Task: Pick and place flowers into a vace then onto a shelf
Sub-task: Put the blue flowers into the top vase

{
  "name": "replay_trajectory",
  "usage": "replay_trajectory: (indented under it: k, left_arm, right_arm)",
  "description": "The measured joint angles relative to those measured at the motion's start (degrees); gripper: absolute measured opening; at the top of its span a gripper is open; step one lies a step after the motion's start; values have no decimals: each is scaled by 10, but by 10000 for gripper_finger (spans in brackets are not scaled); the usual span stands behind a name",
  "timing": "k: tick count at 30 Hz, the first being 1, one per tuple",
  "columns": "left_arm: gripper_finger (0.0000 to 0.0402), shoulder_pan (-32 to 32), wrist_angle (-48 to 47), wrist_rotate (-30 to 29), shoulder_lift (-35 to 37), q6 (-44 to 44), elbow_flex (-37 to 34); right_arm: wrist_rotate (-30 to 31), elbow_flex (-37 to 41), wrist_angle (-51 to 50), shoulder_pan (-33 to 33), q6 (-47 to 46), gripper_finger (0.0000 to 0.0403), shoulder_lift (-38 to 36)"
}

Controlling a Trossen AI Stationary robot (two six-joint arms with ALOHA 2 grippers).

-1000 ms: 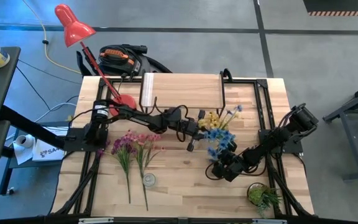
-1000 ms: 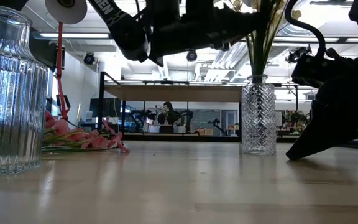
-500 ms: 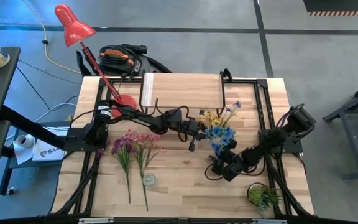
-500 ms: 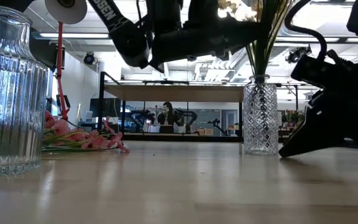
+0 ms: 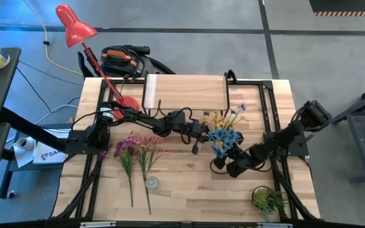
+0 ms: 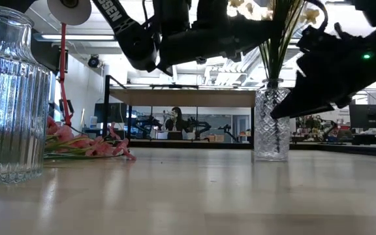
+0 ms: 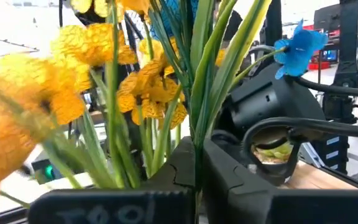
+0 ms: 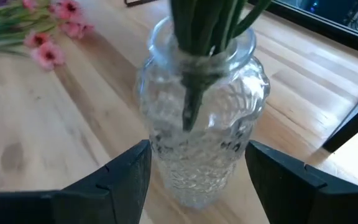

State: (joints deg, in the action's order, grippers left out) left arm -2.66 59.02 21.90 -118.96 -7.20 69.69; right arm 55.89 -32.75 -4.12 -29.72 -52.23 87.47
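Pressed together, the jaws of the left gripper (image 7: 197, 163) pinch the green stems (image 7: 211, 56) of a bunch made of the yellow flowers (image 7: 145, 93) and the blue flowers (image 7: 300, 46). In the high view this gripper is near the middle of the frame, at the end of the arm that reaches in from the left. The lower ends of the stems stand inside the patterned glass vase (image 8: 197, 130). The right gripper (image 8: 197, 168) has one finger on each side of the vase body but the fingers are still open, so it does not grip the vase yet; in the high view this is slightly right of centre. Whether the vase bottom touches the table (image 5: 189, 190) I cannot tell. The purple flowers (image 5: 127, 149) and the pink flowers (image 5: 148, 147) lie flat on the table in the left centre of the high view, stems pointing to the lower edge. A second, ribbed glass vase (image 6: 8, 98) stands empty at the far left of the low view. The shelf (image 5: 185, 88) is at the top centre of the high view, with nothing on its plank. A small potted plant (image 5: 268, 199) stands at the lower right.
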Motion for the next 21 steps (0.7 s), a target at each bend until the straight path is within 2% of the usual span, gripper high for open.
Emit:
replay_trajectory:
  k: [9,13,17,21]
  left_arm:
    - [44,0,-5,-5,0,6,0]
    - [43,-1,-1,-4,0,4,0]
    - [49,-7,1,-14,0,6,0]
    - [42,-17,4,-18,0,14,0]
  right_arm:
    - [-18,-1,8,42,60,249,1]
    - [-47,-1,8,41,58,249,1]
    - [-37,-1,3,33,62,249,-3]
    - [-55,-2,-13,33,62,249,-13]
